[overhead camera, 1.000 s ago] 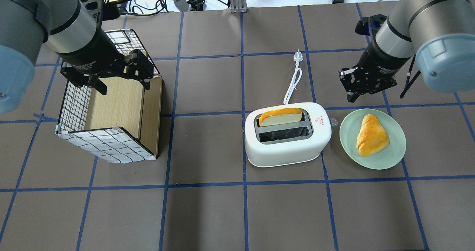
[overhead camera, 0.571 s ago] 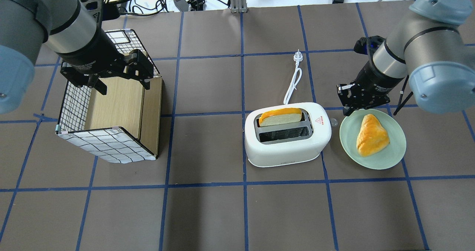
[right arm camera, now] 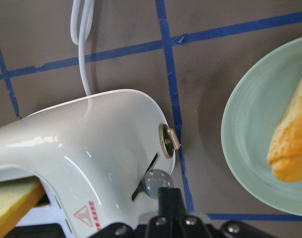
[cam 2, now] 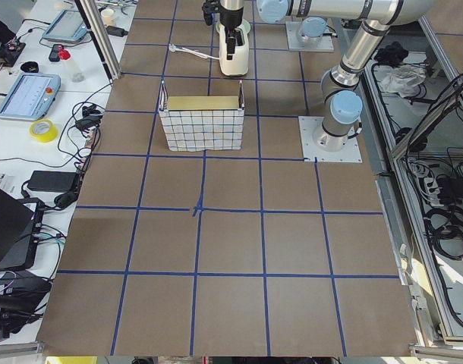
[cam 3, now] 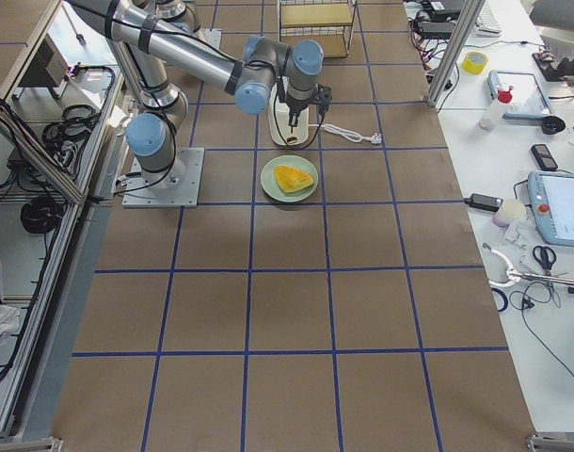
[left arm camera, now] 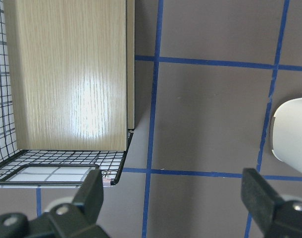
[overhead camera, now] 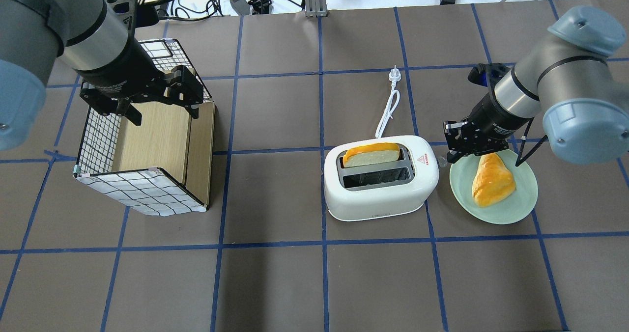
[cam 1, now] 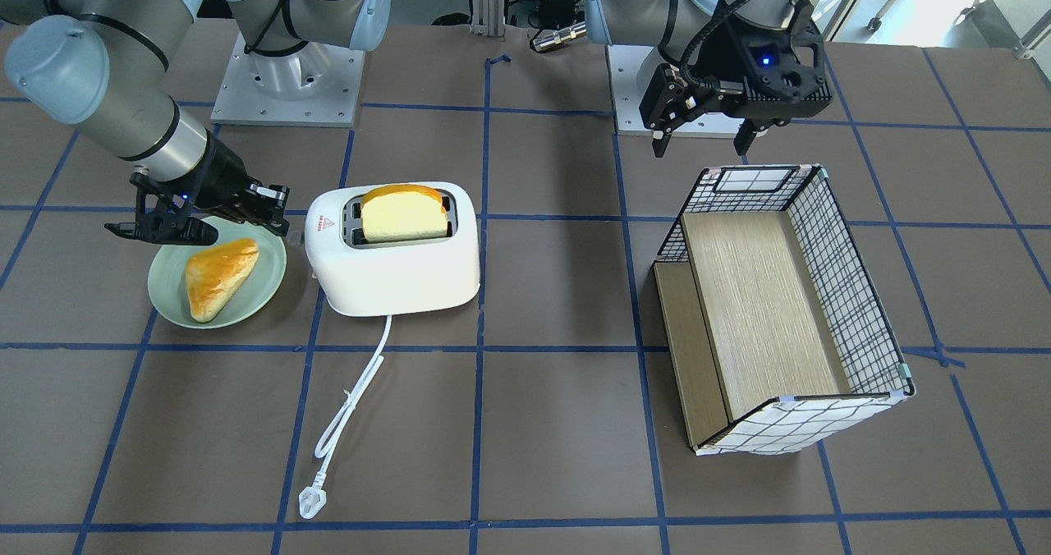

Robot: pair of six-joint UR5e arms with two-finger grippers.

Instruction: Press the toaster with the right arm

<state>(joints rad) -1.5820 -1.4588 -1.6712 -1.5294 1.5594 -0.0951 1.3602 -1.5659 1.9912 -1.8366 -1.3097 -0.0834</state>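
Toaster [cam 1: 394,272]: in the front-facing view it is standing on the table between the green plate [cam 1: 164,300] and the wire basket [cam 1: 846,284], nearer the plate.
Bread slice [cam 1: 404,214]: it is riding high in one slot, so you are probably looking at a press not yet made.
Cord [cam 1: 353,399]: it is trailing away from the robot, out of the approach.
Right gripper [overhead camera: 454,150]: in the overhead view it is hanging low just beside the toaster's lever end, over the plate's rim, jaws sitting together and holding nothing.
Pastry [overhead camera: 491,179]: it is lying on the plate near the gripper, crowding your working room.
Lever knob [right arm camera: 155,182]: in the right wrist view the joined fingertips [right arm camera: 168,196] are sitting right at it. Whether they are touching, you cannot tell. Pushing it down is what is remaining.
Left gripper [left arm camera: 172,188]: in the left wrist view it is hovering at the basket, jaws standing wide apart and empty, well apart from the toaster.
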